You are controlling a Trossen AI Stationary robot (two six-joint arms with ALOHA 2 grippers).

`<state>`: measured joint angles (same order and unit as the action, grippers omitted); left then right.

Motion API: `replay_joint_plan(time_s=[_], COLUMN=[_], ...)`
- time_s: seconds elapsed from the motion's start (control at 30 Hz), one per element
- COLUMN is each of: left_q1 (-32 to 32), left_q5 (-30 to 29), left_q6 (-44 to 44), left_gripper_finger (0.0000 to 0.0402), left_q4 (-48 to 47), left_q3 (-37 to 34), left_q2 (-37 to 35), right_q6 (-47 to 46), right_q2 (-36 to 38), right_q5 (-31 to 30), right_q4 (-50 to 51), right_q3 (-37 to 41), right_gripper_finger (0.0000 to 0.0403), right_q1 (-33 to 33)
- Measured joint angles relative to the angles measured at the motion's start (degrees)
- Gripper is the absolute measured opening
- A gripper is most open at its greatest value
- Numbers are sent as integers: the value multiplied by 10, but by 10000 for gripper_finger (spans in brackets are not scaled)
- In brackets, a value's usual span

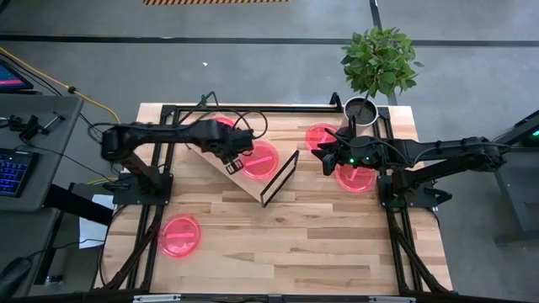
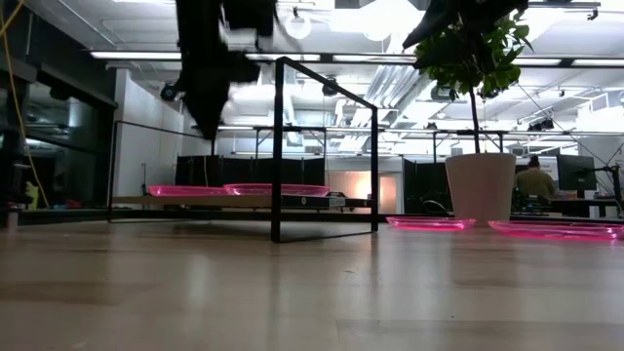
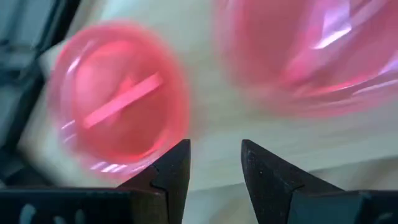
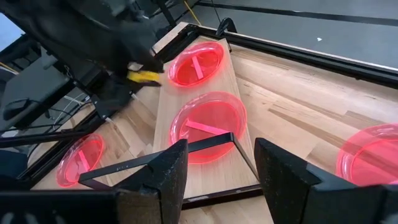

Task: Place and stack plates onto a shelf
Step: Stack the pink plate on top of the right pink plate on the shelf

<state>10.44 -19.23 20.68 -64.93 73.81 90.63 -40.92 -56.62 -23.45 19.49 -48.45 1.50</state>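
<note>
The light wood shelf (image 1: pixel 221 172) on its black frame stands slantwise at the table's middle. Two pink plates lie flat on it, one near its right end (image 1: pixel 260 160) and one at its far left end (image 1: pixel 222 123), partly under my left arm. Both show in the left wrist view (image 3: pixel 121 106) (image 3: pixel 311 56). My left gripper (image 1: pixel 235 163) hovers open and empty over the board between them. My right gripper (image 1: pixel 325 160) is open and empty, between two plates on the table (image 1: pixel 320 135) (image 1: pixel 356 178). Another plate (image 1: pixel 180 236) lies on the table at the near left.
A potted plant (image 1: pixel 364 109) stands at the far right, just behind the right-hand plates. The shelf's upright black frame end (image 1: pixel 280 178) rises between the two grippers. Black rails run along the table's far, left and right edges.
</note>
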Motion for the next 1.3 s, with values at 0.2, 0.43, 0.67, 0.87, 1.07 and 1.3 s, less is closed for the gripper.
replay_joint_plan(time_s=[0.2,0.43,0.67,0.87,1.07,1.3], left_q1=[-53,-77,-77,-77,-77,-77], left_q5=[58,80,71,71,71,71], left_q6=[17,81,168,192,193,198], left_gripper_finger=[131,131,131,131,131,131], left_q4=[191,398,489,494,499,499], left_q3=[-56,-193,-282,-299,-298,-298], left_q2=[-160,-341,-423,-426,-422,-422], right_q6=[5,-230,-362,-352,-299,-254], right_q2=[0,-4,-11,-12,-21,-88], right_q5=[23,22,39,78,87,127], right_q4=[20,229,284,96,12,-39], right_q3=[0,1,108,222,249,249], right_gripper_finger=[170,170,170,170,169,169], right_q1=[0,-14,-90,-225,-324,-379])
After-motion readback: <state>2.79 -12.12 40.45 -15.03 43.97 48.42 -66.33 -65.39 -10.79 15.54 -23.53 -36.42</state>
